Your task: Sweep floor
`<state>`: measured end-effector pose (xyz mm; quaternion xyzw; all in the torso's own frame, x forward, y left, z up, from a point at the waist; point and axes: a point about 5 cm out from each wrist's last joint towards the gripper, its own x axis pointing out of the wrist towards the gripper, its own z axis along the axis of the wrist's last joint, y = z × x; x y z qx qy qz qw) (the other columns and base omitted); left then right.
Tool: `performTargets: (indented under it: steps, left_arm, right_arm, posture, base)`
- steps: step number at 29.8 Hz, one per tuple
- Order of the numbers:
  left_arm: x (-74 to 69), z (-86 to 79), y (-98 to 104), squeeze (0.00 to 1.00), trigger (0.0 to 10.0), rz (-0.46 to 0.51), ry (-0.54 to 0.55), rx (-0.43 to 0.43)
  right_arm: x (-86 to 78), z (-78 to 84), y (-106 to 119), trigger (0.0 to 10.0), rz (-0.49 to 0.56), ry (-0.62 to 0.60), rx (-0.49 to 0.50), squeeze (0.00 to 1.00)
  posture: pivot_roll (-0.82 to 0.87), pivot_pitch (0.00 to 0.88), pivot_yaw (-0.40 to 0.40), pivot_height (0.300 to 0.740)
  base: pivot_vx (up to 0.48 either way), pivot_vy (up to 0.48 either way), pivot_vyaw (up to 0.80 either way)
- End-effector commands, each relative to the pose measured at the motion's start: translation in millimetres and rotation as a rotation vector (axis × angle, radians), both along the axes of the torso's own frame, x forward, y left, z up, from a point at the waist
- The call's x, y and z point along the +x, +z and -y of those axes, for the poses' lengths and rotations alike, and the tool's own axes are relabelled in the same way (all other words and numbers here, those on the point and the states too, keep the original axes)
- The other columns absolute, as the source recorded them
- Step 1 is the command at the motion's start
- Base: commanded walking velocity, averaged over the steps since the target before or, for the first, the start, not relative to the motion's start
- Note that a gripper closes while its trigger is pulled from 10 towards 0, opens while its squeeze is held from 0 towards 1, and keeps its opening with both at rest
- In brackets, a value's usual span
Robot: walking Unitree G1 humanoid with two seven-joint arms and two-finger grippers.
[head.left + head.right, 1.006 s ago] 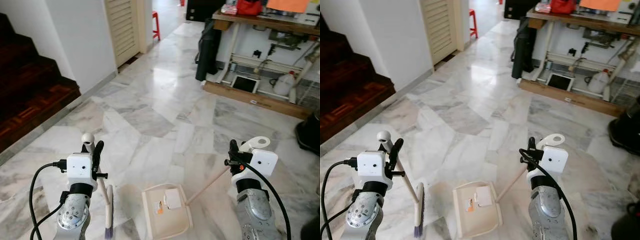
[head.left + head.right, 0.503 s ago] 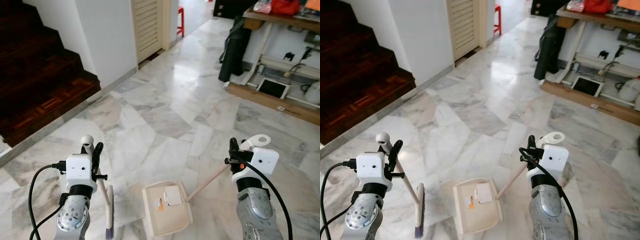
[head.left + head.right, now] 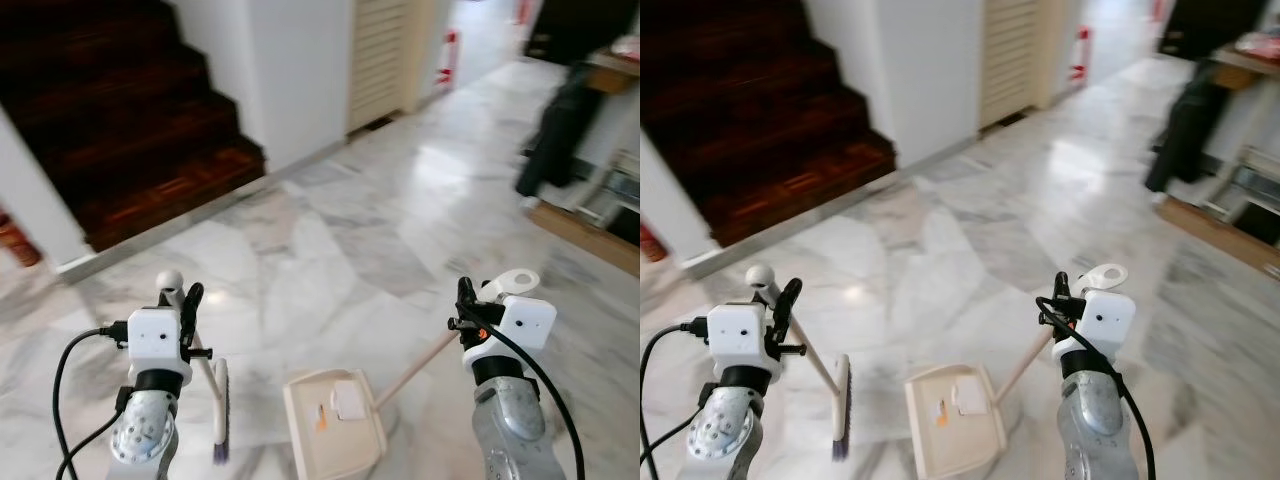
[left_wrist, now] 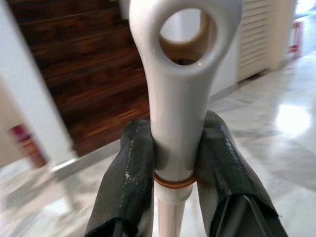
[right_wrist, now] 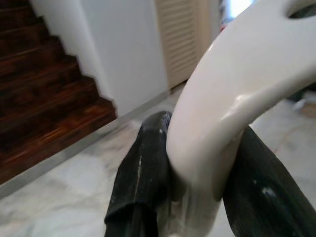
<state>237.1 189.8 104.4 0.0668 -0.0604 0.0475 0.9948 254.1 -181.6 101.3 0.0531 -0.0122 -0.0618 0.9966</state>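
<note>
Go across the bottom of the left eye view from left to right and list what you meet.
Left gripper → broom → dustpan → right gripper.

The dustpan (image 3: 333,428) runs off the bottom edge; the background right is blurred.

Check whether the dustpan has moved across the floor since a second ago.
Yes. The dustpan travelled with the turning robot: a second ago it lay near the workbench side, and now the dark wooden staircase lies ahead to its left. It sits unchanged between both hands.
</note>
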Motion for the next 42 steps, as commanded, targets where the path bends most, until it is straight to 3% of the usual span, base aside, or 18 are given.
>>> performTargets:
  steps: [1, 7, 13, 19, 25, 42]
  left_arm:
    - [1.2, -2.8, 10.9, 0.0, 10.0, 0.041, 0.011, 0.031]
    - [1.0, -3.2, 10.6, 0.0, 10.0, 0.036, 0.017, 0.028]
    - [1.8, -2.1, 11.4, 0.0, 10.0, 0.037, 0.017, 0.025]
    - [2.1, -1.6, 12.2, 0.0, 10.0, 0.035, 0.022, 0.01]
    - [1.7, -5.6, 12.0, 0.0, 10.0, 0.024, 0.04, 0.022]
    - [2.7, -7.0, 13.5, 0.0, 10.0, 0.021, 0.042, 0.029]
  right_arm:
    - [2.5, -1.4, 11.6, 10.0, 0.047, 0.009, 0.003, 0.0]
    - [2.5, 0.0, 12.1, 10.0, 0.042, 0.009, 0.003, 0.0]
    - [5.6, 1.1, 10.1, 10.0, 0.016, 0.01, 0.018, 0.0]
    - [7.0, 3.3, 8.0, 10.0, -0.005, -0.021, 0.118, 0.0]
    - [7.5, 3.3, 7.7, 10.0, -0.022, -0.036, 0.186, 0.0]
    - [9.1, 5.3, 8.5, 10.0, -0.044, -0.058, 0.157, 0.0]
  posture:
    - [0.02, 0.048, -0.003, 0.74]
    - [0.02, 0.059, -0.004, 0.74]
    - [0.02, 0.064, -0.002, 0.74]
    - [0.03, 0.07, -0.002, 0.74]
    - [0.03, 0.081, 0.003, 0.74]
    - [0.04, 0.096, 0.005, 0.74]
  base:
    - [0.0, 0.0, 0.78]
    - [0.0, 0.0, 0.79]
    - [0.0, 0.0, 0.0]
    - [0.0, 0.0, 0.0]
    - [0.0, 0.46, 0.0]
    - [0.0, 0.48, 0.0]
